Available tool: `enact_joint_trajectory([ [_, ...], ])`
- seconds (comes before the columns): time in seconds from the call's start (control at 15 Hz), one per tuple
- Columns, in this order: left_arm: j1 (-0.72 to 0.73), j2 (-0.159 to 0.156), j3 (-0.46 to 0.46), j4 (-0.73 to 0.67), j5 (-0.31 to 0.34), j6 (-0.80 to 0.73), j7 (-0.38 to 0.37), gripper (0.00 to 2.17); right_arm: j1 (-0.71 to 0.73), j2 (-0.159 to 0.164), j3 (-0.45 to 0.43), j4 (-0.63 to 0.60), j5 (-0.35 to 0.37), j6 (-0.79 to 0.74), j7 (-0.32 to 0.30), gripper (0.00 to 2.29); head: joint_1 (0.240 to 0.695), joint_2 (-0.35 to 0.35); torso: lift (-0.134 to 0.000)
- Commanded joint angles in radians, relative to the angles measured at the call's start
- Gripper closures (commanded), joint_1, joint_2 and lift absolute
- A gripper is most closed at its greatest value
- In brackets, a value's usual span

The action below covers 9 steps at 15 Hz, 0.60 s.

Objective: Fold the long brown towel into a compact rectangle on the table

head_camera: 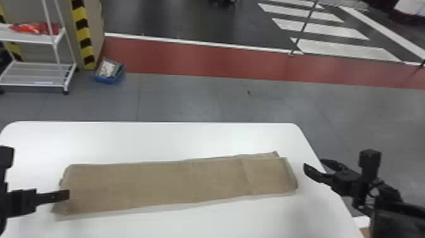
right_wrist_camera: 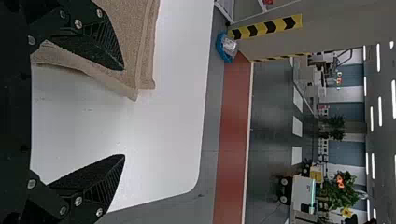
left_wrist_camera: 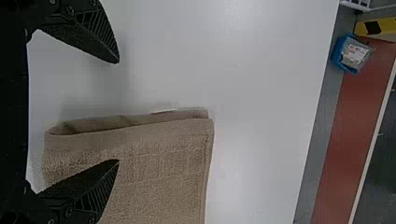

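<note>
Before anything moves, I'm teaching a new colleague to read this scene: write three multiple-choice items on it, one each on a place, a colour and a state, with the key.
1. Where does the brown towel lie?
A) on the cart
B) on the white table
C) on the floor

2. What colour is the bin beside the striped pillar?
A) yellow
B) green
C) blue

3. How is the right gripper?
A) open
B) shut on the brown towel
C) shut and empty

Key:
1 B: the head view shows it stretched across the tabletop.
2 C: its sides and rim show blue.
3 A: its two fingers stand well apart in the right wrist view.
</note>
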Motion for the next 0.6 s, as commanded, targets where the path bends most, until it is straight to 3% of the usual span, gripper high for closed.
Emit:
enact_joint_trajectory([
  [0.0, -0.002, 0.001, -0.004, 0.005, -0.019, -0.006, 0.018, 0.14, 0.001, 0.000, -0.001, 0.000, -0.003, -0.006, 0.001, 0.25, 0.695, -0.251, 0.000],
  [0.27, -0.008, 0.002, -0.018, 0.017, -0.034, -0.010, 0.018, 0.20, 0.003, 0.002, -0.001, 0.000, -0.005, -0.009, 0.001, 0.25, 0.695, -0.239, 0.000],
  [0.53, -0.005, 0.002, -0.021, -0.021, -0.028, 0.076, -0.004, 0.75, 0.003, 0.002, -0.002, -0.001, -0.008, -0.009, 0.001, 0.25, 0.695, -0.244, 0.000],
])
